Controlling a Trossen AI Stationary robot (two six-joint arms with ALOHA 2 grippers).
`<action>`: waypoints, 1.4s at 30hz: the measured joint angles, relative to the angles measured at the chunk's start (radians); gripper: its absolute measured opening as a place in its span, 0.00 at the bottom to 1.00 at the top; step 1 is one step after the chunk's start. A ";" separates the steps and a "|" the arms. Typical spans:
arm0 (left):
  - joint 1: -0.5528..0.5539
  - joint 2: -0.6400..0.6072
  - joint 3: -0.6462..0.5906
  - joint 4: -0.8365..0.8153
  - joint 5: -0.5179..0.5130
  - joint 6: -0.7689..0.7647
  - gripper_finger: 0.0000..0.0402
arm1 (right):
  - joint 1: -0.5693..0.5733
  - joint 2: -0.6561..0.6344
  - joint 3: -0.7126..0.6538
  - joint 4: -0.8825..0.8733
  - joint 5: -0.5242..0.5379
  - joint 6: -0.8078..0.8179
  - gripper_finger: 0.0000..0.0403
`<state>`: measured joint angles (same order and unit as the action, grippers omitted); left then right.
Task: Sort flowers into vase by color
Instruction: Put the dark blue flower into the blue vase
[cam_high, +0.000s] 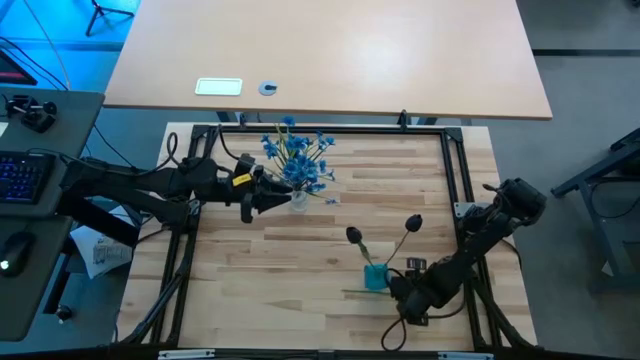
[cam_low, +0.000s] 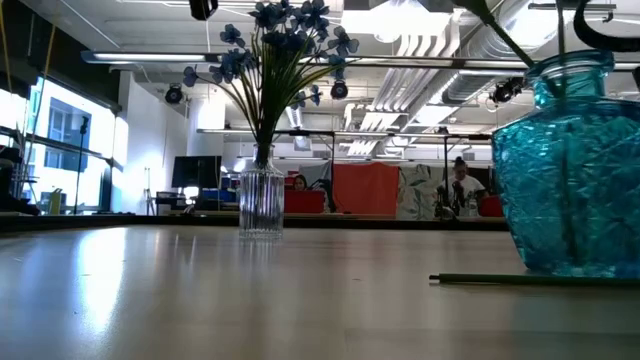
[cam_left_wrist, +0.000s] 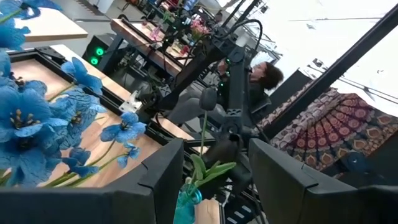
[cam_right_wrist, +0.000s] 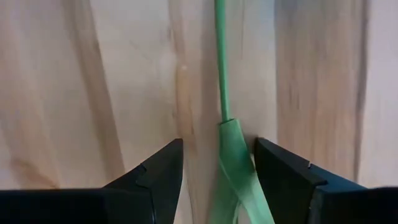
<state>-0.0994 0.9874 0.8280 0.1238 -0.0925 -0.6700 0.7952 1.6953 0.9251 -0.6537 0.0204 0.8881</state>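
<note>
Several blue flowers stand in a clear ribbed vase. Two dark tulip buds stand in a teal glass vase. One green stem lies flat on the table in front of the teal vase, and its bloom is hidden. My right gripper is low over the table and open, with one finger on each side of that stem and its leaf. My left gripper is open, level, just left of the clear vase.
A black frame runs around the wooden work surface. Bare wood lies between the two vases and along the near edge. A second, lighter table stands beyond the far edge. People sit in the room behind.
</note>
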 joint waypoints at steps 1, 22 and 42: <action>0.000 0.000 0.000 0.000 0.005 0.000 0.43 | 0.001 -0.001 -0.013 0.018 -0.003 0.000 0.47; 0.025 -0.074 0.000 0.000 0.005 0.071 0.43 | 0.104 -0.122 0.100 -0.071 -0.088 -0.106 0.01; 0.020 -0.039 0.000 0.408 0.034 0.053 0.43 | -0.113 -0.186 0.813 0.032 0.288 -0.778 0.00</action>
<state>-0.0796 0.9485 0.8282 0.5322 -0.0583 -0.6168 0.6823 1.5093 1.7377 -0.6222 0.3088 0.1106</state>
